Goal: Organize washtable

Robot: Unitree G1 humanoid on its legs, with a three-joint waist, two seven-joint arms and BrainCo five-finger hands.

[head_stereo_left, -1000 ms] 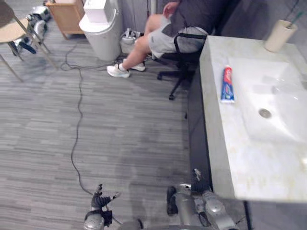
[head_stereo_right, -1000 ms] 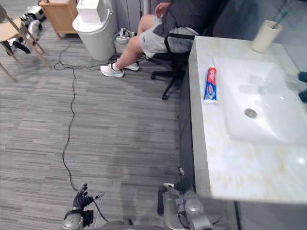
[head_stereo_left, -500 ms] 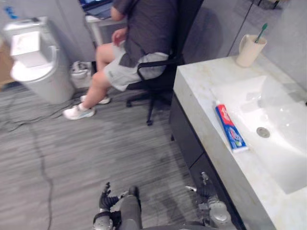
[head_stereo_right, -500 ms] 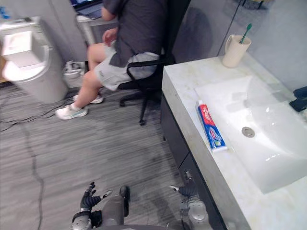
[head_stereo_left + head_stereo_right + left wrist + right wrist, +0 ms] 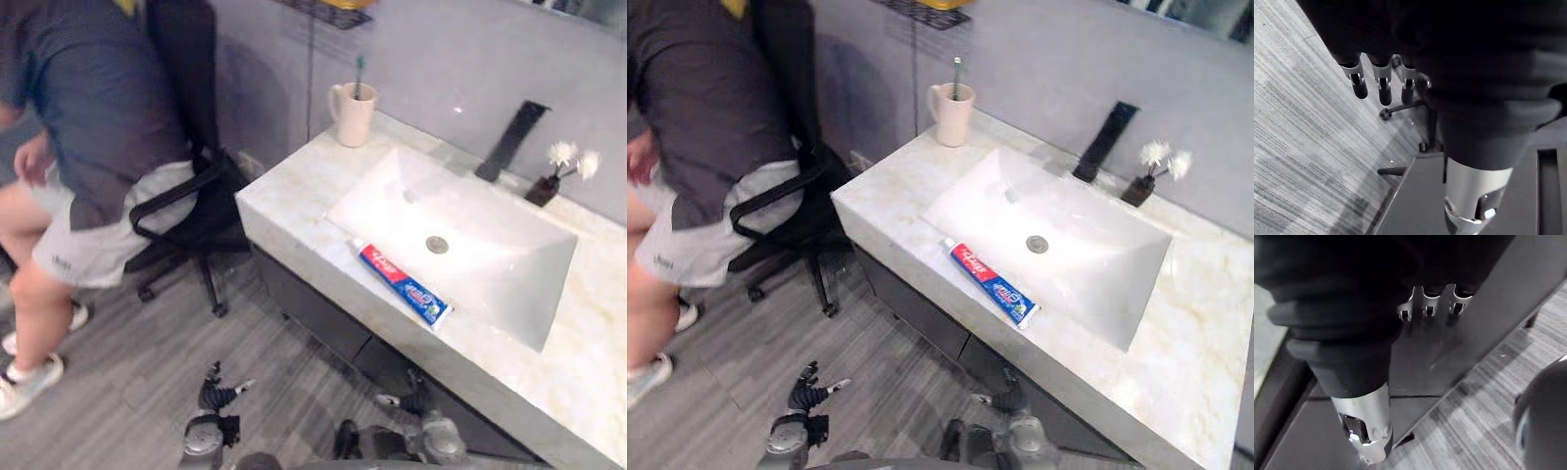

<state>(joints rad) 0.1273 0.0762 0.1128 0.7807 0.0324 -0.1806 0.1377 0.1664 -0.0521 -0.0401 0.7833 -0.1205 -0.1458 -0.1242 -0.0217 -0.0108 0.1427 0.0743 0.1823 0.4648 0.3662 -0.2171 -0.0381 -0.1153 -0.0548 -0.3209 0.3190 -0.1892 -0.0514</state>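
The pale marble washtable (image 5: 284, 201) carries a white sink (image 5: 490, 230). A red and blue toothpaste tube (image 5: 402, 284) lies flat on the front rim of the sink. At the far left corner stands a cream cup (image 5: 353, 113) holding a green toothbrush (image 5: 359, 69). My left hand (image 5: 211, 397) hangs low over the floor, open and empty; its fingers (image 5: 1359, 81) are relaxed. Down by the dark cabinet front (image 5: 1488, 303) hangs my right hand (image 5: 416, 397), open, with fingers (image 5: 1427, 303) holding nothing.
A black faucet (image 5: 509, 142) rises behind the sink, and a small dark vase with white flowers (image 5: 549, 176) stands beside it. A person (image 5: 88, 147) sits on a black office chair (image 5: 191, 211) just left of the washtable. Grey plank floor (image 5: 118, 392) lies below.
The whole picture has swung round, so the camera moved: the washtable now fills the middle and right. Both hands still hang low and empty.
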